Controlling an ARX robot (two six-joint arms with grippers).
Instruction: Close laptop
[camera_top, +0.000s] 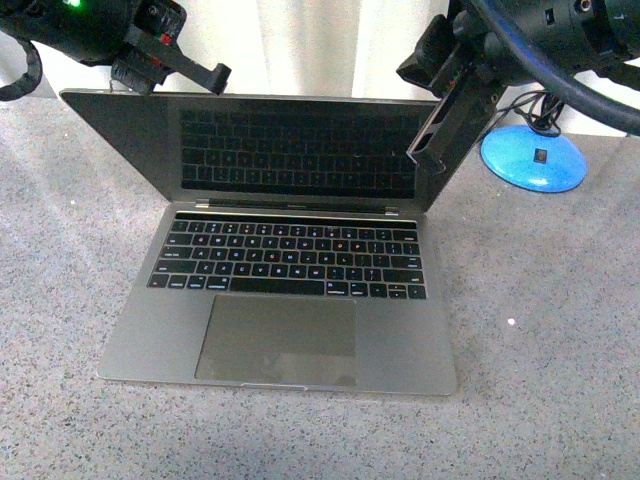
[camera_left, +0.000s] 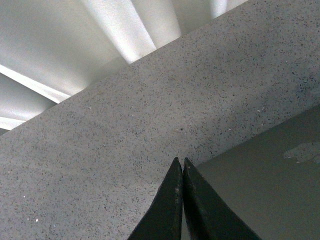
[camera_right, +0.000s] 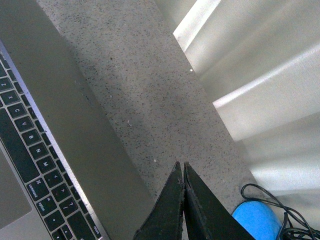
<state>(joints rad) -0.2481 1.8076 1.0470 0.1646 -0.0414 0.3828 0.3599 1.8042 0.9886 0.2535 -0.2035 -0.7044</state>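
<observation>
Both tools are pinched flat, fingers together and holding nothing. The left tool (camera_top: 212, 76) is at the upper left edge of the lid (camera_top: 120, 125) and the right tool (camera_top: 425, 148) at its upper right corner, likely placed to push it down evenly. The speckled worktop (camera_top: 540, 330) carries the laptop (camera_top: 290, 300), open at its middle. A blue domed stand (camera_top: 532, 158) sits just beyond its right side.

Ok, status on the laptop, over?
Both shut: left gripper at laptop lid's top left corner, right gripper at top right edge. Laptop open. Nothing on keys; blue stand clear, off right.
</observation>
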